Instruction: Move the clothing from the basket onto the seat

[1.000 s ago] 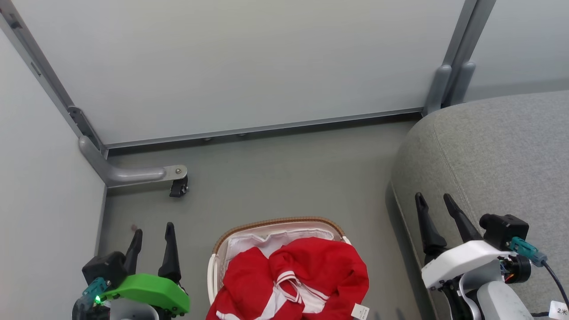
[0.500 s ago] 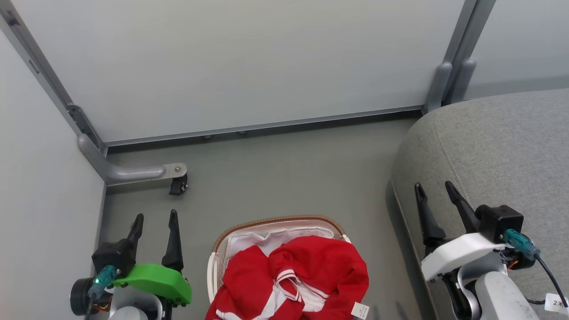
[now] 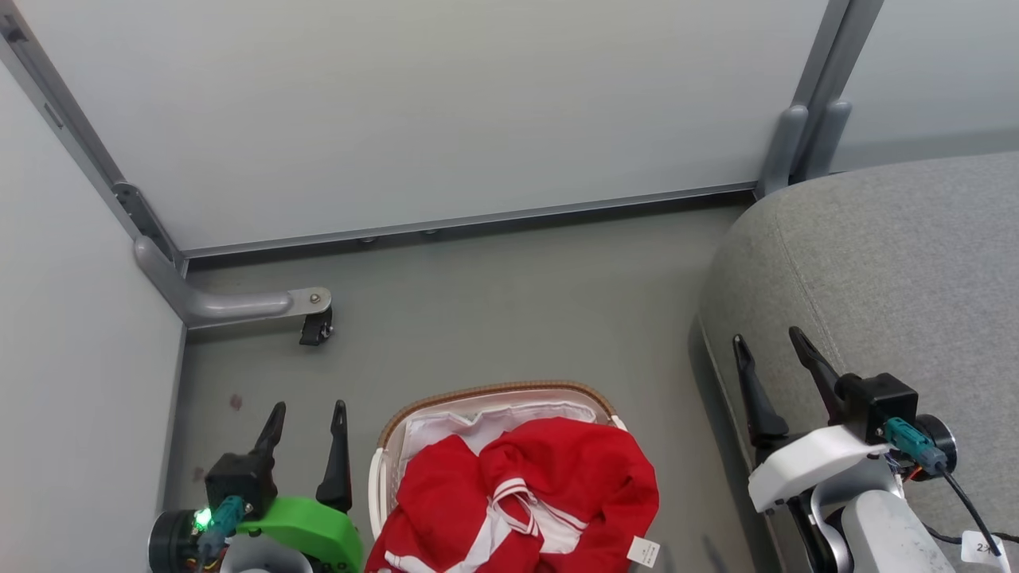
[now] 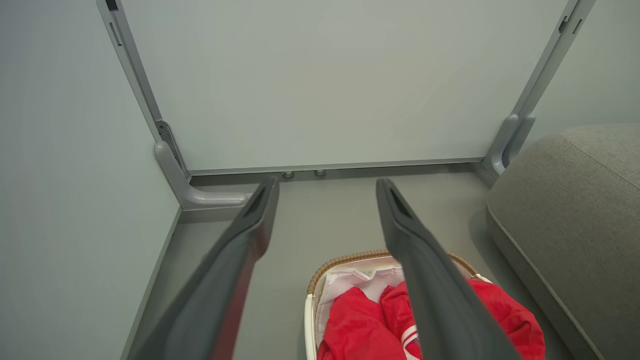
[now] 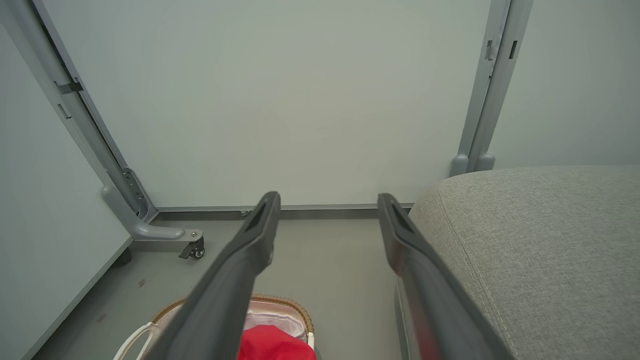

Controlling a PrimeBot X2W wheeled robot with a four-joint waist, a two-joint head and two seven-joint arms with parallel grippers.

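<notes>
1. Grey floor (image 3: 493, 302) boxed in by pale partition panels (image 3: 414, 103) was pretty much the whole room, with a metal caster foot (image 3: 314, 326) poking out of the left corner.
2. The bright red soft fabric clothing with white stripe trim (image 3: 557, 477) was heaped in the oval white perforated plastic basket with the brown woven rim (image 3: 493, 391). It sat on the floor at the bottom middle of the head view, and some red spilled over the basket's right side.
3. The big grey fabric-upholstered seat cushion (image 3: 892, 263) was off to the basket's right with a strip of floor between them. No clothing was on it.
4. The left claw (image 3: 309, 410), the green-bodied one, had its fingers spread wide and was holding nothing. It was just beside the basket's left rim, pointing at the back panel.
5. The right claw (image 3: 766, 337), the white-bodied one, was also wide and empty. It hung at the seat's rounded edge, further from the heap.
6. The key bit was that the heap lay between the two claws and below both, to the right of the left claw and to the left of the right one. The left looked nearer to me.
7. I couldn't tell the heap's long axis, since its near end ran off the bottom of the head view.
8. My guess is that either claw would need to swing inward and tip down, not go forward.
</notes>
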